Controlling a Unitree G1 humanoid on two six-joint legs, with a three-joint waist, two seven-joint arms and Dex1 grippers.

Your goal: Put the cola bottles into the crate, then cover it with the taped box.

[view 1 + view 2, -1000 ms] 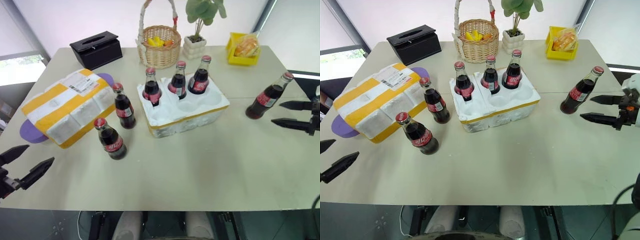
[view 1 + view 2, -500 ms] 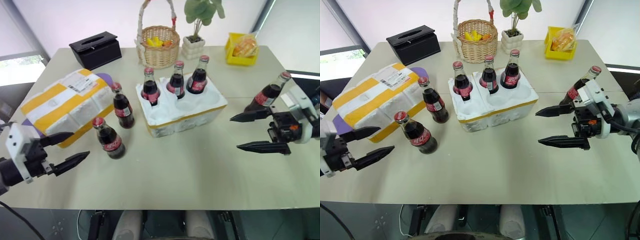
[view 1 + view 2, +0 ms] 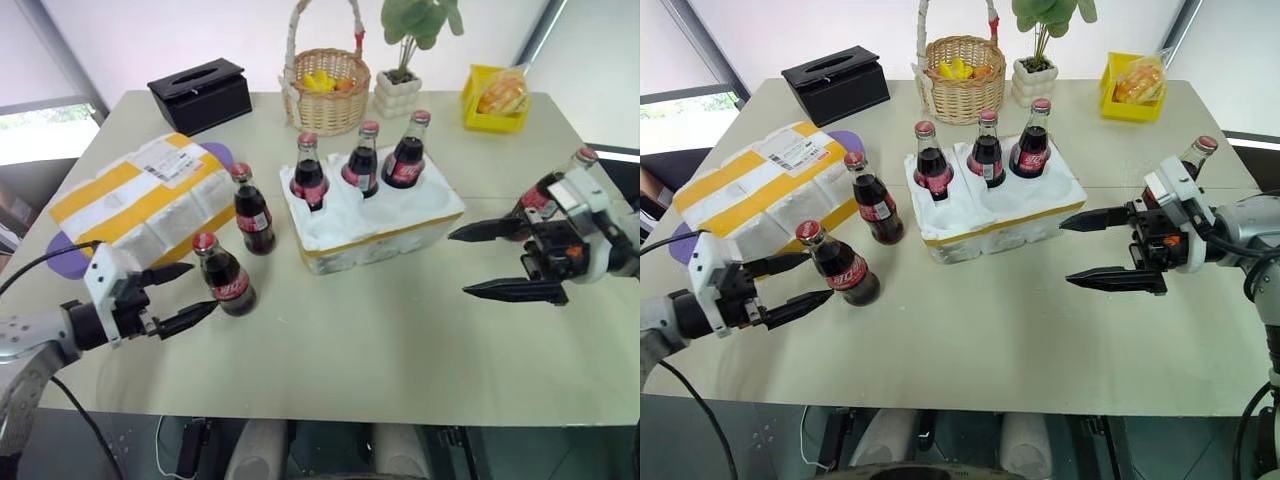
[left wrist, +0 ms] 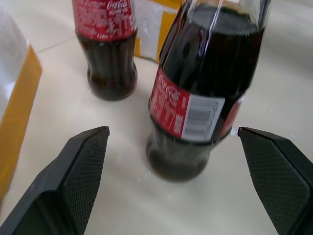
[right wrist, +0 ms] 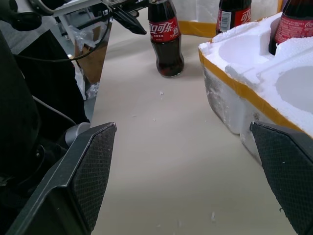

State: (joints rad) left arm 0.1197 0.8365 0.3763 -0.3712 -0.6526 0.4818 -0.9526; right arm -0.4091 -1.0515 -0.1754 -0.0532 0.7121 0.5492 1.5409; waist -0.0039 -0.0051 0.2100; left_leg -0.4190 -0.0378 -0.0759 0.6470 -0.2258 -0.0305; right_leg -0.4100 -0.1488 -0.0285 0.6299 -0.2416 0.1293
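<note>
Taped box point(image 3: 140, 205), white shipping label up, lies left of crate point(image 3: 375, 215); 3 cola bottles point(image 3: 362, 160) in crate's rear wells. L wrist view: barcode, Coca-Cola script on nearest bottle point(image 4: 205, 83), between fingers point(image 4: 80, 169), untouched. Left gripper point(image 3: 185, 295) & right gripper point(image 3: 490, 260) both spread, empty.

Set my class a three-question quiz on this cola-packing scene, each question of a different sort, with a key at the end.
1. How many cola bottles stand in the crate?
2. True or false: the taped box already covers the crate.
3. The open left gripper is nearest to: A) the wicker basket; B) the front loose bottle; C) the yellow bin.

Key:
1. Three, in the back row; the three front wells are empty.
2. False. It lies on the table, to the crate's left.
3. B. Its fingers flank that bottle without closing. The right gripper is open too.
</note>
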